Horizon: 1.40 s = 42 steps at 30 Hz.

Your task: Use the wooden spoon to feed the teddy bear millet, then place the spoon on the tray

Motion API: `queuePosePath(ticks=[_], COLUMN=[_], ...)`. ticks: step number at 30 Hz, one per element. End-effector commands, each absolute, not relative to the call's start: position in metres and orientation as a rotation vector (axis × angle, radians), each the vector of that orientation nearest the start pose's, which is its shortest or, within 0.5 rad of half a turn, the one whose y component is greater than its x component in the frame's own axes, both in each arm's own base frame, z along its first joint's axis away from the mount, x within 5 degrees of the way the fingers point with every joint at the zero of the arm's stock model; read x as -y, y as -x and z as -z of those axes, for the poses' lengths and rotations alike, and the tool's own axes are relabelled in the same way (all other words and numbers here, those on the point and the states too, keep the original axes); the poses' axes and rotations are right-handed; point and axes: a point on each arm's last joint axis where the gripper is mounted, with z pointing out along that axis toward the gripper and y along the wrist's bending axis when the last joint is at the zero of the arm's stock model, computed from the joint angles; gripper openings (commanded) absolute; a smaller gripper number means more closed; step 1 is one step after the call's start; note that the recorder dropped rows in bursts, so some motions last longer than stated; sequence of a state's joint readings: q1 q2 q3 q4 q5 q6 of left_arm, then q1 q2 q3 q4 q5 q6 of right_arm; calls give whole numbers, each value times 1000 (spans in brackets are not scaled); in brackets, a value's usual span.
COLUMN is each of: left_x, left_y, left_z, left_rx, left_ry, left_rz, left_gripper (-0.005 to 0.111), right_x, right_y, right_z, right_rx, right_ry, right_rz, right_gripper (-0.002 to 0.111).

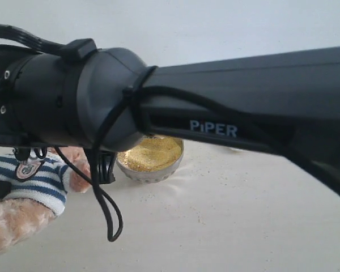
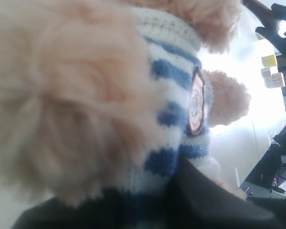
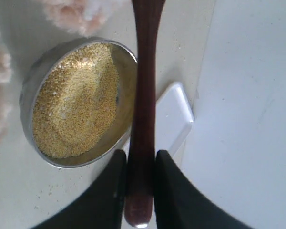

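Observation:
In the right wrist view my right gripper (image 3: 140, 155) is shut on the handle of the wooden spoon (image 3: 145, 81). The spoon runs past the steel bowl's rim toward the teddy bear's fur (image 3: 76, 14), and its oval bowl is out of view. The millet (image 3: 76, 100) fills the steel bowl. A corner of the white tray (image 3: 176, 119) shows behind the spoon. In the left wrist view the teddy bear (image 2: 171, 81) fills the frame, and my left gripper (image 2: 148, 200) is pressed on its striped shirt. In the exterior view the bear (image 1: 37, 181) sits at lower left.
A black arm marked PiPER (image 1: 215, 107) crosses the exterior view and hides most of it. The steel bowl (image 1: 150, 170) stands just behind it on the white table, with grains scattered around it. A cable (image 1: 110, 215) hangs from the arm.

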<state>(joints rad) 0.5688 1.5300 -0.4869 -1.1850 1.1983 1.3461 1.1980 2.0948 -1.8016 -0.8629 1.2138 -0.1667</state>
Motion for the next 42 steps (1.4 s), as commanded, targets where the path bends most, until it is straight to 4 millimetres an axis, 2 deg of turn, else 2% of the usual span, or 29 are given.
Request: queuePosePath(ticks=[1,8,24,34,42], left_x=[-31,-31,-31,-31,-31], left_y=[-195,-195,-195,-195,-195], left_z=[-172,-172,-172,-172,-172], left_rx=[-2367,-2367,-2367,-2367,-2367], left_ry=[42,42,42,42,42], left_rz=[1257,1257,1257,1257,1257], left_gripper=[7,7,7,7,7], right_x=[-392,-392,-396,-398,-399], right_y=[-215,-207,-204,-202,-199], right_z=[-257,-246,-252,-252,-259], right_rx=[-1660,-1590,-1545,-1543,-1502], right_ry=[1781,1762,1654,1639,1616], right_rz=[912,1001,1025,1017,1030], right_gripper=[11,11,11,11,11])
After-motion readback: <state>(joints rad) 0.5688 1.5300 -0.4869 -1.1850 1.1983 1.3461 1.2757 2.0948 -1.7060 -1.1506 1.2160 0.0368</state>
